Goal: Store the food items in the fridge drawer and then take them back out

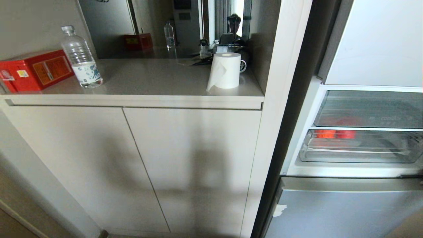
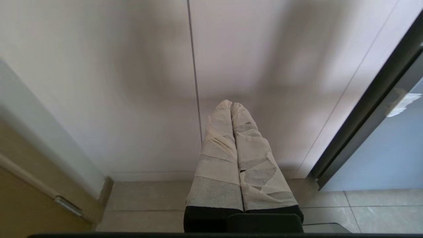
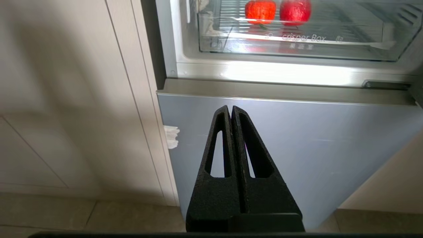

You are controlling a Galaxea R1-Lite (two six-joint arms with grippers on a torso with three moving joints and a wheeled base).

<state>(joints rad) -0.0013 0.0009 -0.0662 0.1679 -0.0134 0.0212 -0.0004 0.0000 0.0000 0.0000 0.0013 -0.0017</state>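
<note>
At the right of the head view an open fridge shows a clear crisper drawer (image 1: 360,155) holding two food items at its back left: an orange-red ribbed fruit (image 3: 260,10) beside a darker red one (image 3: 295,11). Left gripper (image 2: 231,105), its fingers wrapped in pale tape, is clenched empty before beige cabinet doors (image 2: 132,82). Right gripper (image 3: 230,108), black, is clenched empty before the blue-grey lower fridge panel (image 3: 330,145). The bench (image 1: 148,77) carries a water bottle (image 1: 81,58), red box (image 1: 34,70) and paper roll (image 1: 225,70)
</note>
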